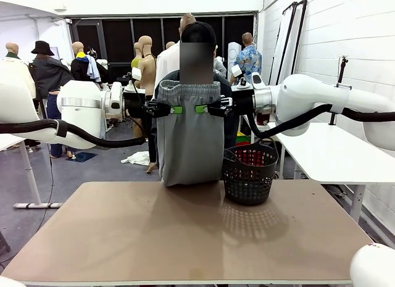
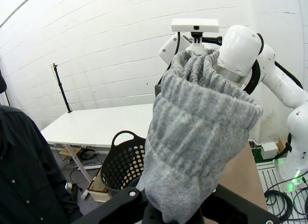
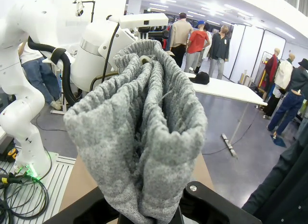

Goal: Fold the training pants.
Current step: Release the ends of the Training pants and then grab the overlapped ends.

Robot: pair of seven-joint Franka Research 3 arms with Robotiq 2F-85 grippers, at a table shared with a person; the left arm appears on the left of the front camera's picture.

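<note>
The light grey training pants point(image 1: 190, 139) hang doubled over above the far edge of the table, waistband up, their lower fold at about table height. My left gripper point(image 1: 174, 108) is shut on the waistband's left end and my right gripper point(image 1: 203, 108) is shut on its right end, both level with each other. In the left wrist view the gathered waistband point(image 2: 197, 132) rises from between my fingers toward the right arm point(image 2: 240, 50). The right wrist view shows the same bunched waistband point(image 3: 144, 132) stretching toward the left arm point(image 3: 103, 46).
A black mesh basket point(image 1: 249, 171) stands on the brown table point(image 1: 185, 237) at the far right, close beside the hanging pants. A person in black point(image 1: 197, 58) stands just behind the pants. A white table point(image 1: 327, 151) lies to the right.
</note>
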